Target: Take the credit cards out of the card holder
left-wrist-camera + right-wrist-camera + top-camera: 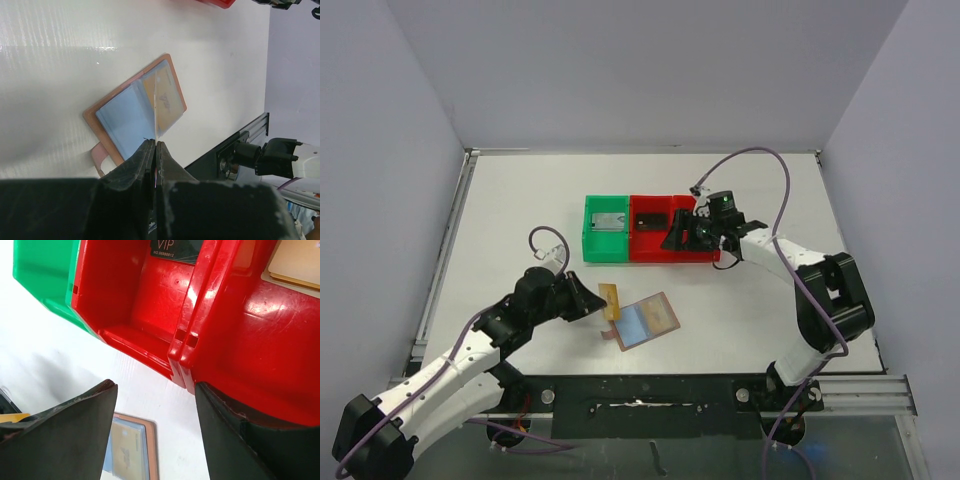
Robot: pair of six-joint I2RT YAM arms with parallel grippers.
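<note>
The left claw (592,300) is pressed together on a yellow card (610,300), just beside the open card holder (646,320) lying on the desk (520,200). Whether that card is fully free of its pocket is hard to tell. One orange card (167,97) sits in the holder, so the task looks partly done. The green bin (590,247) and red bins (655,256) already hold cards. The right claw (155,387) hangs spread, empty, above the red bins.
</note>
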